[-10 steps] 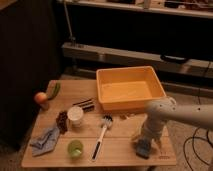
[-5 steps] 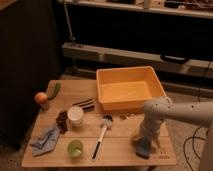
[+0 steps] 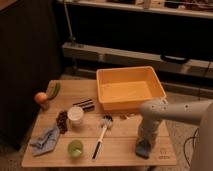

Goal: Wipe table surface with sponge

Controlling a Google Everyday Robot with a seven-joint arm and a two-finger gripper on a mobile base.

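Note:
A small blue-grey sponge (image 3: 143,149) lies on the wooden table (image 3: 120,142) near its front right corner. My gripper (image 3: 144,142) points straight down onto the sponge from the white arm (image 3: 172,114) that comes in from the right. The gripper sits on top of the sponge and hides its upper part.
An orange bin (image 3: 130,88) stands at the back right. A dish brush (image 3: 101,134), a green cup (image 3: 75,148), a white cup (image 3: 75,114), a blue-grey cloth (image 3: 45,139), a dark bar (image 3: 85,104), a pine cone (image 3: 62,120) and fruit (image 3: 41,98) lie to the left.
The arm has shifted slightly left with the gripper down on the sponge. The other objects have not moved.

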